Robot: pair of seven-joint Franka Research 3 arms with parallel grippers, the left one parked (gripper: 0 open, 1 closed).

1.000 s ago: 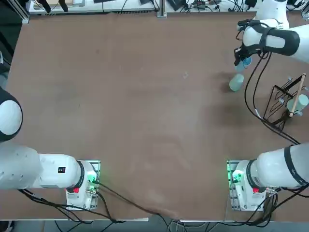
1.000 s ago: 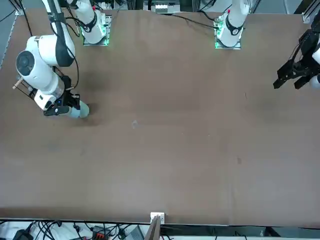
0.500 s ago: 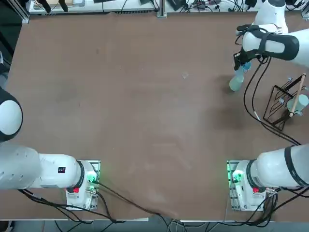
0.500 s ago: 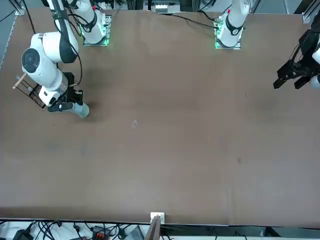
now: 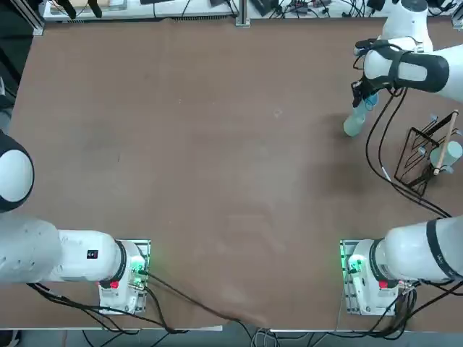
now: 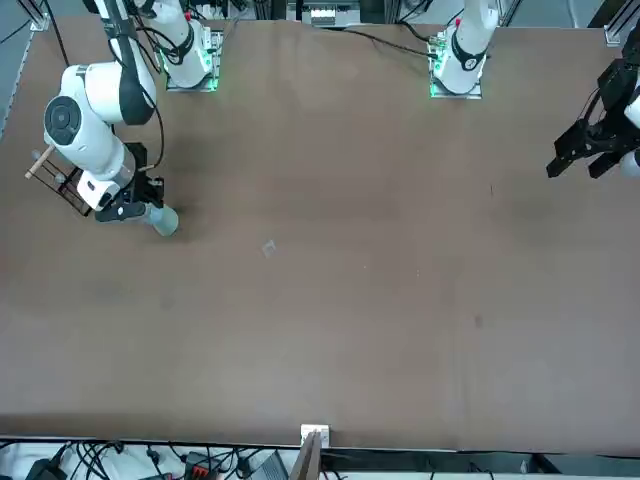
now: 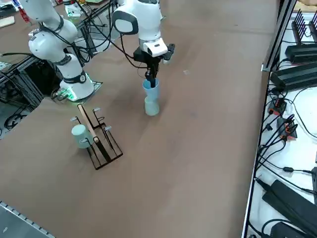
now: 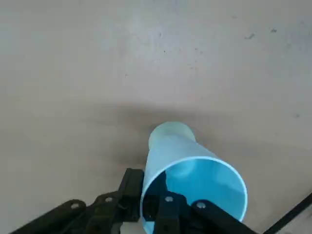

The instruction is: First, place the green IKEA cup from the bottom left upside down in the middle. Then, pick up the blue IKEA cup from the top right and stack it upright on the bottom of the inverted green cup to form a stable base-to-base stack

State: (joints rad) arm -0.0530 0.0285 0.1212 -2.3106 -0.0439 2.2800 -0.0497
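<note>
The green IKEA cup (image 7: 151,107) stands upside down on the table, far on the robot's right (image 5: 353,125) (image 6: 163,221). Directly over its base, the blue IKEA cup (image 7: 150,89) is upright, with my right gripper (image 7: 150,78) shut on its rim. In the wrist view one finger is inside the blue cup (image 8: 195,178) and one outside, and the green cup (image 8: 170,132) shows just beyond it. I cannot tell whether the two bases touch. From overhead, the gripper (image 5: 364,97) covers most of the blue cup (image 5: 370,102).
A black wire rack (image 5: 422,155) (image 7: 100,144) stands near the table's right edge. A pale aqua cup (image 5: 448,153) (image 7: 79,134) and a wooden rod hang on it. The right arm's cables hang between the rack and the cups.
My right gripper has shifted a little with the blue cup, bringing it closer over the green cup. The green cup has stayed put.
</note>
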